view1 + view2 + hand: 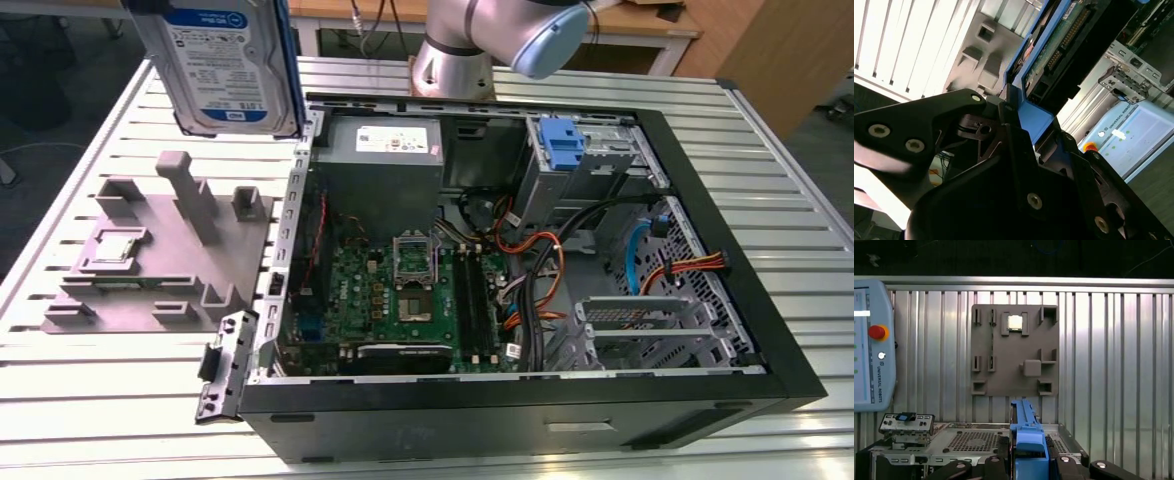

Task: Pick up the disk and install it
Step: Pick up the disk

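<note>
The disk (227, 65), silver-grey with a white-and-blue label and a blue carrier frame, hangs upright in the air over the slatted table at the exterior view's upper left, above the grey fixture plate (160, 260) and just outside the open computer case (787, 330). In both wrist views my gripper (1026, 122) (1029, 460) is shut on the disk's blue carrier edge (1026, 435). The second wrist view shows the disk's circuit-board underside (1064, 40) running away from the black fingers (969, 125).
Inside the case lie a motherboard (400, 290), a grey power-supply box (387, 150), a blue bracket in the drive bay (563, 150) and loose cables (534, 270). A chip (1015, 322) sits on the fixture. A teach pendant (871, 345) lies on the table.
</note>
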Tool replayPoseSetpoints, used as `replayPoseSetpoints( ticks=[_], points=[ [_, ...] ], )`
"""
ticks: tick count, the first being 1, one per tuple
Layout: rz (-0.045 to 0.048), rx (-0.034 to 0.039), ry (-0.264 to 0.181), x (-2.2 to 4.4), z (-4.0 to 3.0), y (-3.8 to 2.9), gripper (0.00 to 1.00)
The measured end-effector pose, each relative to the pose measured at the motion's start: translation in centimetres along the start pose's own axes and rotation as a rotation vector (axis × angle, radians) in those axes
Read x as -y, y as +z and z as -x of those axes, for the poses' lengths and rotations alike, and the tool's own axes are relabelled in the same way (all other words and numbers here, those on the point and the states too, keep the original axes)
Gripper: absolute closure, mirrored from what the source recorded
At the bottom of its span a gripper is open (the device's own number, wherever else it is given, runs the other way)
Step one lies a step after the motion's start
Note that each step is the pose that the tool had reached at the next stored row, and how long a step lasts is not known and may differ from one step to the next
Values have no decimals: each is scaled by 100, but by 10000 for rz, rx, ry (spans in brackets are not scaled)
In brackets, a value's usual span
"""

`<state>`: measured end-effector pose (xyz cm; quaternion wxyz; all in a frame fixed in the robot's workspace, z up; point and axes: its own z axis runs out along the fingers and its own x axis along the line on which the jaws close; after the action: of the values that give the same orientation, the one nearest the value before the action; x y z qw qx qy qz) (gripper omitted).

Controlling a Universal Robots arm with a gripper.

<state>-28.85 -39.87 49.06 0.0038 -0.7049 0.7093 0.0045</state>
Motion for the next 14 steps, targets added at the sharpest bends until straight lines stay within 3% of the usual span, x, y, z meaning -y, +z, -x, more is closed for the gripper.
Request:
replayPoseSetpoints(
  ticks=[14],
  points=[
    [1, -1, 1, 623, -3, 28, 64]
  ],
)
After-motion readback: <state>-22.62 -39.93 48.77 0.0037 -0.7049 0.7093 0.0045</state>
